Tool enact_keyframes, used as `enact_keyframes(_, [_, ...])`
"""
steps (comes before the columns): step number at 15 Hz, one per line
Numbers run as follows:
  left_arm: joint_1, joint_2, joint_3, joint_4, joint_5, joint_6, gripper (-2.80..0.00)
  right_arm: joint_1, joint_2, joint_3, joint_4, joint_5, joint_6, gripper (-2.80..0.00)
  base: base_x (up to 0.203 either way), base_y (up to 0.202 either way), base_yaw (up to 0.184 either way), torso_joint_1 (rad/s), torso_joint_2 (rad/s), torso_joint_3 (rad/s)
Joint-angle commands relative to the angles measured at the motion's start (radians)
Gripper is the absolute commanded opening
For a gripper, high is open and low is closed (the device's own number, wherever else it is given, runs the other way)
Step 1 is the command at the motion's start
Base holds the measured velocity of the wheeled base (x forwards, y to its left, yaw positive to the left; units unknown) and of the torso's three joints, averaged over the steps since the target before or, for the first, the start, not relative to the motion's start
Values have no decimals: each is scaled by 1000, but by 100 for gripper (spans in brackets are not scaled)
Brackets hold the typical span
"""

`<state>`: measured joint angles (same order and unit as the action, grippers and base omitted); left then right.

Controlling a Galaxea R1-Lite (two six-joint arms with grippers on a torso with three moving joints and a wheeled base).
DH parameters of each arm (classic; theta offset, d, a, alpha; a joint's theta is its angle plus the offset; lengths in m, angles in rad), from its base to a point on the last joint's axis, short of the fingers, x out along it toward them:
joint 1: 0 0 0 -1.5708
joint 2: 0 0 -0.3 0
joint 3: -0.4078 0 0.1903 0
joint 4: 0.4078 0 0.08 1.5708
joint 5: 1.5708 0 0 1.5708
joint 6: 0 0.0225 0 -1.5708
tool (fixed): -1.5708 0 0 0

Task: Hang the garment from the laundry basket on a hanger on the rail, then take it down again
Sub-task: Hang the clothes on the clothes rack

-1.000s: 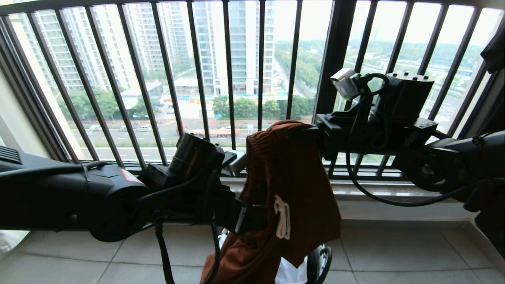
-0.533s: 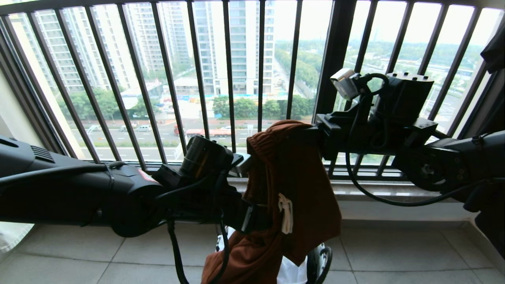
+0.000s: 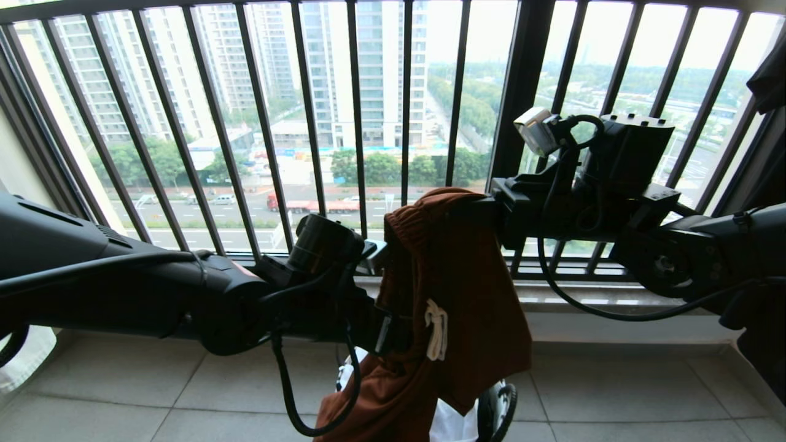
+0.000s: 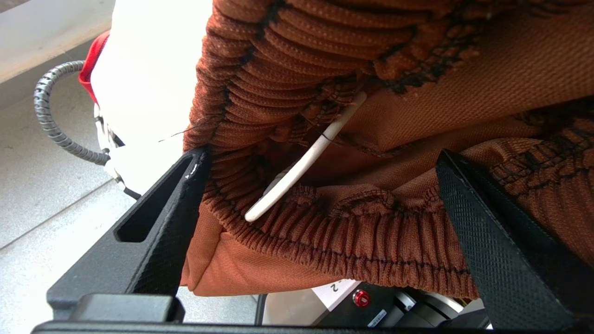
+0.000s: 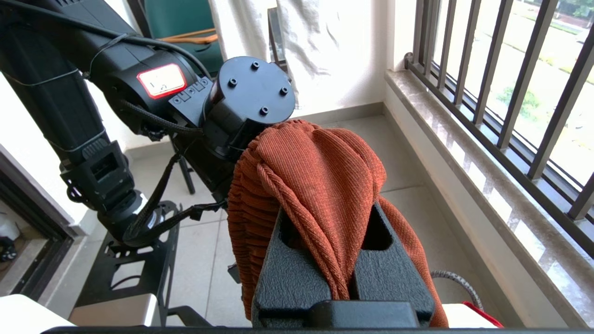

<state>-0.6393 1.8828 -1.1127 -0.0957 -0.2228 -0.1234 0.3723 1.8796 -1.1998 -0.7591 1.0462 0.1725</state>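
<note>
While the right gripper (image 5: 345,260) pinches a fold of the ribbed waistband, the garment (image 3: 457,288) hangs from it in mid-air, in front of the black balcony railing (image 3: 356,123) and above the pale tiled floor (image 3: 614,393). Its jaws are pressed together on the cloth, which bulges up over the fingertips in a rust-brown hump. From that high point the shorts drape downward, with the white drawstring (image 3: 436,328) dangling against the front of the fabric at about mid-height.

From the left of the scene the left arm reaches across, level, toward the hanging cloth. The left gripper (image 4: 320,185) has its jaws spread wide, one finger (image 4: 158,232) on each side of the gathered elastic waistband. The waistband lies between the two fingers, and the cloth touches the inner face of at least one of them, but the jaws are not clamped on it. A flat white drawstring end (image 4: 304,160) runs diagonally across the fabric inside the gap.

Below the garment's lower edge, near the bottom of the head view, a dark curved rim of the laundry basket (image 3: 506,399) shows on the floor, with something white (image 3: 451,423) beside it. In the left wrist view a large white shape with a red edge and a grey corrugated hose (image 4: 51,120) lie behind the garment on the floor.
</note>
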Motion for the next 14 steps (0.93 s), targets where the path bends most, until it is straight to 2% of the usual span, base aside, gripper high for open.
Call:
enact_keyframes(1, [4, 1, 4, 1, -1, -1, 0, 0, 1, -1, -5, 6, 1, -280, 0, 0, 0, 0, 0, 0])
enact_keyframes(2, [5, 1, 4, 1, -1, -1, 0, 0, 1, -1, -5, 6, 1, -280, 0, 0, 0, 0, 0, 0])
enact_keyframes(3, [6, -1, 2, -1, -1, -1, -280, 0, 1, 0, -5, 6, 1, -280, 0, 0, 0, 0, 0, 0])
enact_keyframes(14, [16, -21, 6, -1, -1, -2, -280, 0, 0, -1, -5, 6, 1, -280, 0, 0, 0, 0, 0, 0])
